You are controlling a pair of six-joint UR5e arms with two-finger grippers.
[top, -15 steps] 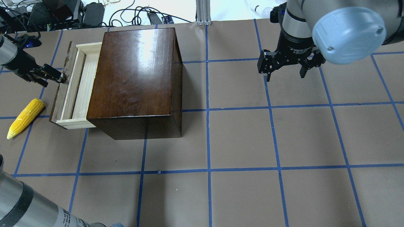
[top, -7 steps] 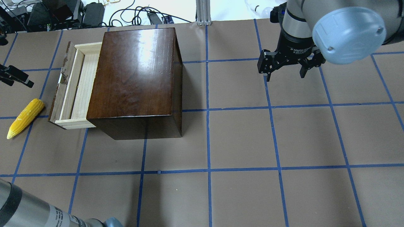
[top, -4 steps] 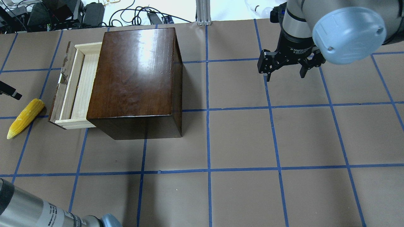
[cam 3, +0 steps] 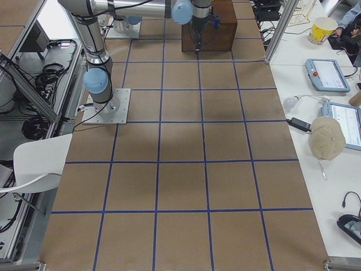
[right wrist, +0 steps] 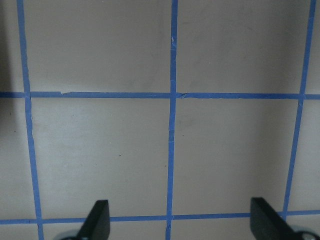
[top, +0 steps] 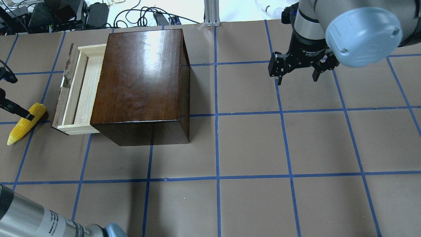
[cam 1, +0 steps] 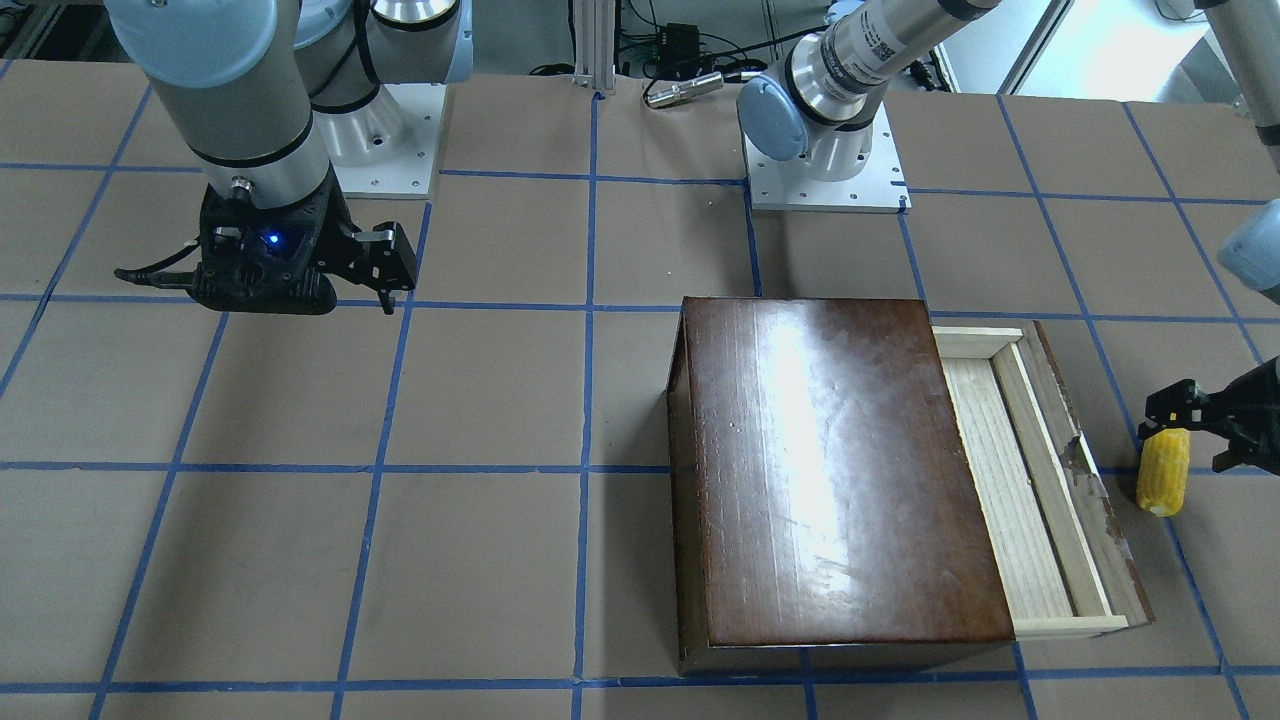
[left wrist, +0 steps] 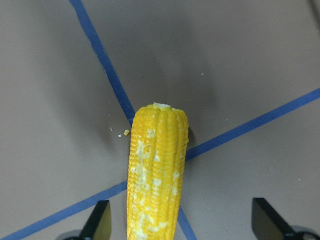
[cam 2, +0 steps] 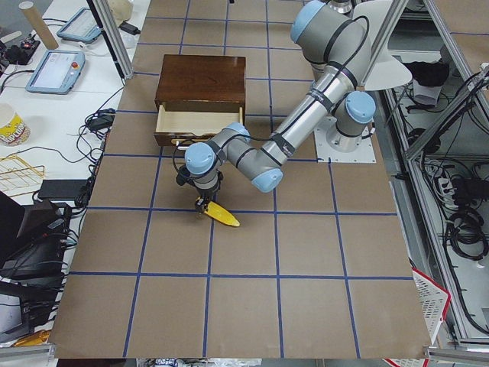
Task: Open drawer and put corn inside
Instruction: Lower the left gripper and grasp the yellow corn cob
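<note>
Corn lies on the worktop, just beside the open drawer's front edge.
Left claw, wide, has moved over its blunt end; corn has not shifted. Right claw wide, well apart.

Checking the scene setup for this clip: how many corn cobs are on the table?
1. The corn lies on the table beside the open drawer, under the open left gripper. The box hides part of the drawer, so another could sit there.
</note>
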